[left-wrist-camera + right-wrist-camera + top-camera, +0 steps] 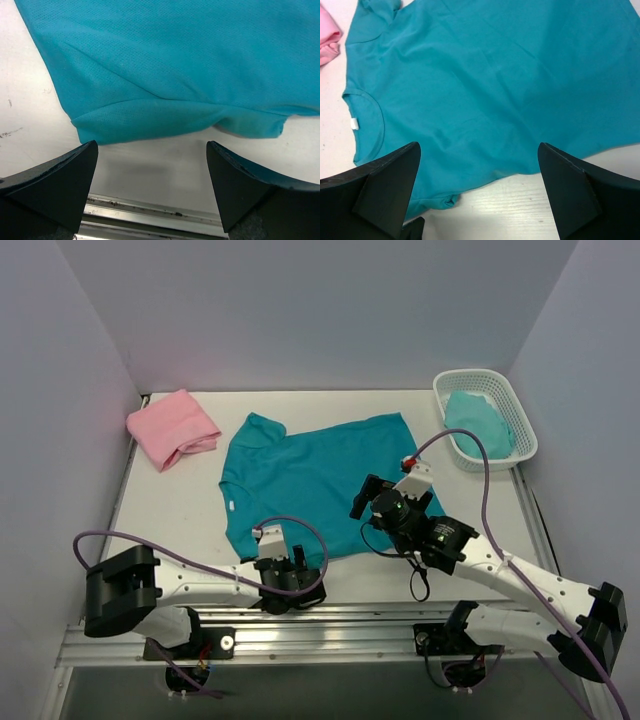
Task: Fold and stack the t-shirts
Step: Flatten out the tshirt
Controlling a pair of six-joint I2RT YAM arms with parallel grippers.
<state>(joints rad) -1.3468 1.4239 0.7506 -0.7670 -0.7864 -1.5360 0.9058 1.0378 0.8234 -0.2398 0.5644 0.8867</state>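
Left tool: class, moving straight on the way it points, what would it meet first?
Most likely the near hem of the teal shirt, just ahead of the left tool; depth is unclear.

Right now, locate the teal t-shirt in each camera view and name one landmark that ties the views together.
Top external: the teal t-shirt lies spread out in the middle of the table.
Left wrist: it fills the upper half of the picture.
Right wrist: it covers most of the picture.
Shared landmark: its near sleeve, visible in all three views.
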